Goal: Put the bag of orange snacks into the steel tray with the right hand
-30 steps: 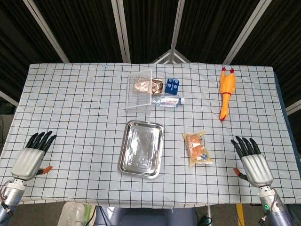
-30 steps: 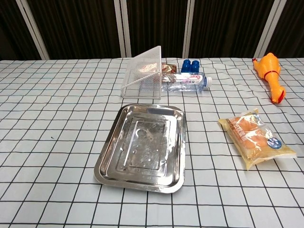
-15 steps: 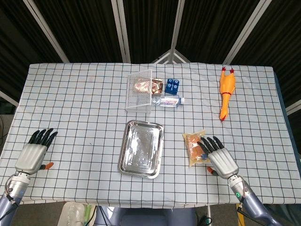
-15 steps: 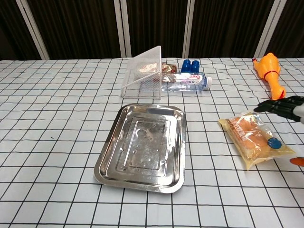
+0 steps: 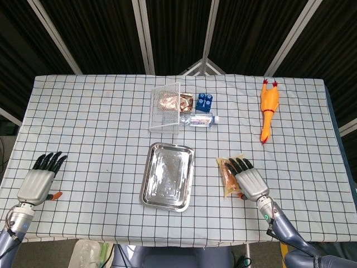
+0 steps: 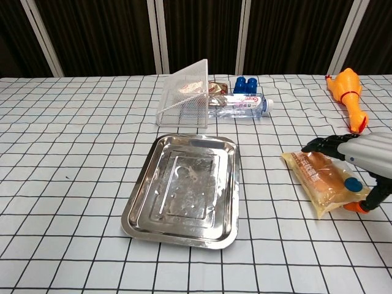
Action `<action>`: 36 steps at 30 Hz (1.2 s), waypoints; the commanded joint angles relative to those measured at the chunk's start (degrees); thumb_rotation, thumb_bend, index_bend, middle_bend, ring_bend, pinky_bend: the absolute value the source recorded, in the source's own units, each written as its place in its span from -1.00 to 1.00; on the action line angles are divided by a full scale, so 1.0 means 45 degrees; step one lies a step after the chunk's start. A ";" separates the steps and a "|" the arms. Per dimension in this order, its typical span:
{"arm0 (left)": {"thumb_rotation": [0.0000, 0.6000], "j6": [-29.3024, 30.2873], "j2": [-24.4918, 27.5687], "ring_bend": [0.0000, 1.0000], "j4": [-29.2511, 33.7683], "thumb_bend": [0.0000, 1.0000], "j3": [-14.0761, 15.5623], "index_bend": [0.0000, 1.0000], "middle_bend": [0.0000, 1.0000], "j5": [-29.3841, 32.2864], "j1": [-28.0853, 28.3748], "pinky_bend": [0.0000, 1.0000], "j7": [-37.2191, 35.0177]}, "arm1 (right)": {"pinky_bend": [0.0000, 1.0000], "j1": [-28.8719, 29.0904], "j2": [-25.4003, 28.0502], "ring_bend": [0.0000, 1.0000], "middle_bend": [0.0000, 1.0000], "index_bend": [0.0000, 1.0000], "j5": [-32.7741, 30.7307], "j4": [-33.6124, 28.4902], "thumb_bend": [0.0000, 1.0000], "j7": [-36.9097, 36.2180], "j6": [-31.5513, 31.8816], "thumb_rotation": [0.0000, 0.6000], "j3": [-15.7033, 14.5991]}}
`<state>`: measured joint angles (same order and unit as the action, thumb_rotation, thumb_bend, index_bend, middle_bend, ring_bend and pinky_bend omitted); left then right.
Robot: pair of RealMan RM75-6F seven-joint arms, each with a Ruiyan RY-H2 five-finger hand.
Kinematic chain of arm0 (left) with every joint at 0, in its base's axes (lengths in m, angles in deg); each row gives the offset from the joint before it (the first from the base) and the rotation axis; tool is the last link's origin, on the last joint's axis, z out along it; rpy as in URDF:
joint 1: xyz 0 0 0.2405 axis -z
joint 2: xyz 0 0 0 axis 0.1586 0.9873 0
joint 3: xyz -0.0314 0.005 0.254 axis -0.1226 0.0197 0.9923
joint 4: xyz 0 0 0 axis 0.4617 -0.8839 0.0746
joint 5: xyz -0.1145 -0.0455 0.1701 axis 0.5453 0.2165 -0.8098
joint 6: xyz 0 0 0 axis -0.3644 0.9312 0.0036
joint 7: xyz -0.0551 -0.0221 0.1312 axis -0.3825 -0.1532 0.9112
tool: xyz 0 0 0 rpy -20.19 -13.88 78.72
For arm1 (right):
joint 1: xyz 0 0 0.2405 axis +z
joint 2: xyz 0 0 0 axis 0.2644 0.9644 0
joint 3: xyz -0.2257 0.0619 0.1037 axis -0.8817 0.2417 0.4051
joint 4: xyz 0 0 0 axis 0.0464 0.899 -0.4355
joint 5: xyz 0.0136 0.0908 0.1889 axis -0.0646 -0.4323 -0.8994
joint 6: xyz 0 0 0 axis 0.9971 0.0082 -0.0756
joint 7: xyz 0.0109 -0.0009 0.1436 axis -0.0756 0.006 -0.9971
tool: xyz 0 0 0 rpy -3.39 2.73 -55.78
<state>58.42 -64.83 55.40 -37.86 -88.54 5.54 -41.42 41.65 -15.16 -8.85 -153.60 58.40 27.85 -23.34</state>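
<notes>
The bag of orange snacks (image 5: pixel 228 176) (image 6: pixel 320 177) lies flat on the checked cloth, right of the steel tray (image 5: pixel 167 176) (image 6: pixel 185 190), which holds nothing. My right hand (image 5: pixel 248 178) (image 6: pixel 358 153) hovers over the bag's right half with fingers spread and pointing away from me; whether it touches the bag I cannot tell. My left hand (image 5: pixel 40 178) hovers open at the table's front left, far from both, and shows only in the head view.
A clear mesh basket (image 5: pixel 165 108) (image 6: pixel 184 95) lies tipped at the back, with a water bottle (image 5: pixel 199 119) (image 6: pixel 239 105), blue bottles (image 5: pixel 204 102) and a snack packet beside it. A rubber chicken (image 5: pixel 268 109) (image 6: pixel 348 89) lies at the far right.
My right hand has moved left from the table's front right edge to over the snack bag. The left hand has barely shifted. The bag and tray have not moved.
</notes>
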 commanded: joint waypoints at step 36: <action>1.00 0.0165 0.0277 -1.00 0.0123 -0.90 0.0126 -1.00 -1.00 -0.0189 0.0009 -1.00 -0.0543 | 0.31 0.1707 -0.0174 -0.29 -0.23 0.01 -0.1170 -0.5113 -0.37 0.4738 0.1166 1.00 0.1079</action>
<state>59.19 -63.59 55.97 -37.28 -89.41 5.57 -43.84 47.39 -14.48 -11.67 -174.76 77.13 33.58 -20.09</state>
